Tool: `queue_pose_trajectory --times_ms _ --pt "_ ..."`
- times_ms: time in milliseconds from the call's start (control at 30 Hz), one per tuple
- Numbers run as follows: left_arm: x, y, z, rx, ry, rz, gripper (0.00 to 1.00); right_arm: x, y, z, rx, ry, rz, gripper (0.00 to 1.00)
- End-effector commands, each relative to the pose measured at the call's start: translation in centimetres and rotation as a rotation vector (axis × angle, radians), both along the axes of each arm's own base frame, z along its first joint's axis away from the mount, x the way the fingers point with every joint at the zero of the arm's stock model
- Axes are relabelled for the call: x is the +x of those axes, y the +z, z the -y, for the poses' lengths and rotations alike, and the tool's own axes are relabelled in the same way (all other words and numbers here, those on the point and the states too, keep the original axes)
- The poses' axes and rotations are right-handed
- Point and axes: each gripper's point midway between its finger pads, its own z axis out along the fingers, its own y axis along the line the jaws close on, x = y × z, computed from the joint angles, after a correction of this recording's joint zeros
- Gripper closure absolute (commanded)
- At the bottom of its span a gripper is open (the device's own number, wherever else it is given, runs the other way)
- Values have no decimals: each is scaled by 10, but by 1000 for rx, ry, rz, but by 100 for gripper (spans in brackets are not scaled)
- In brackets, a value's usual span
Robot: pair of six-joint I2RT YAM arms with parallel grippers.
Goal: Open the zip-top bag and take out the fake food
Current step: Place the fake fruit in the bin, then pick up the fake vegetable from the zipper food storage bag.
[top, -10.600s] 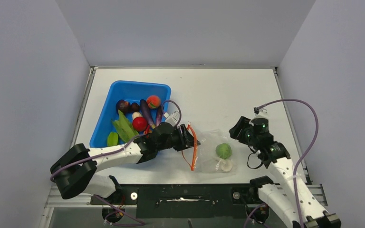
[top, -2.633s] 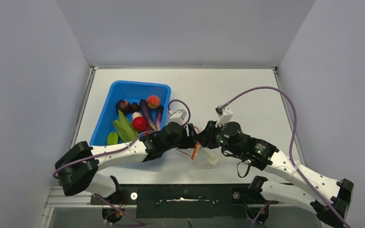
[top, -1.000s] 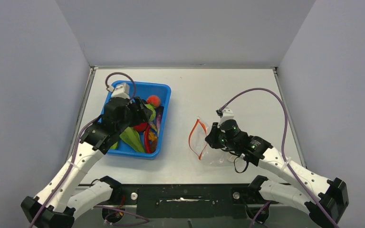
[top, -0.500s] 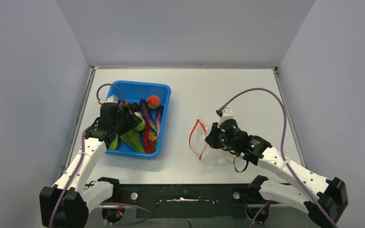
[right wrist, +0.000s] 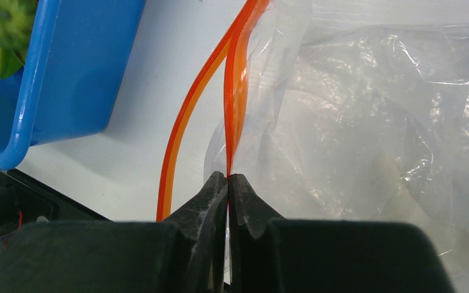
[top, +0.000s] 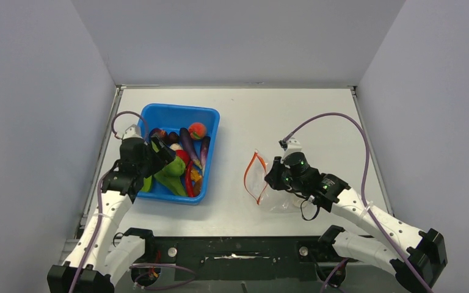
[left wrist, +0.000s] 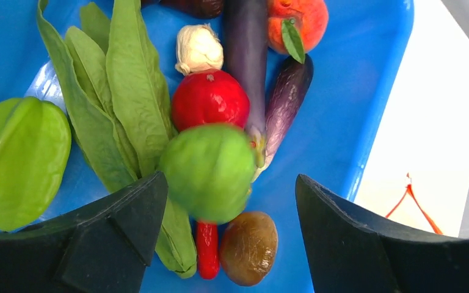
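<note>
Two claws, two jobs: the right gripper (right wrist: 228, 180) is pinched shut on the orange zipper strip (right wrist: 235, 91) of the zip-top bag (right wrist: 366, 110), which lies toward the table's (top: 293, 116) near edge, right of middle, probably to hold its mouth up and open. The left gripper (left wrist: 227, 183) hangs spread wide over the blue bin (top: 210, 116) by the left edge, with the green ball (left wrist: 209, 171) loose beneath it among the other fake food (left wrist: 209, 97); it looks like a drop-off. Table is plain white, with bare pale grey walls (top: 238, 36) on three sides.

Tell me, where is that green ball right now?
In the left wrist view, the green ball is within the blue bin at the robot's left, next to the red fruit and between the open left fingers.
</note>
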Motion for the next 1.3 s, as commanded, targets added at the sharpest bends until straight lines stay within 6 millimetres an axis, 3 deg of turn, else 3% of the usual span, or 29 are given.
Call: queue_pose_trajectory --times_ms 0,167,233,433,667,800,967,1267 --pt "2 44 4 -26 -24 153 24 5 13 -2 36 -11 38 96" --pt "-2 73 11 -39 -77 213 23 6 18 -4 62 -9 52 96" --pt "-2 86 22 -78 -133 246 23 6 18 -4 64 -11 53 96" --pt "-14 116 94 -328 -445 346 27 8 28 -12 112 -1 74 96" --pt "-42 97 185 -273 -674 267 33 10 41 -15 187 -12 123 96" --pt "-45 82 218 -237 -717 223 37 9 44 -16 201 -13 126 96" --pt "-44 66 242 -252 -732 183 42 6 44 -15 202 -9 118 96" --pt "-47 34 258 -303 -699 115 55 3 47 -13 205 0 128 96"
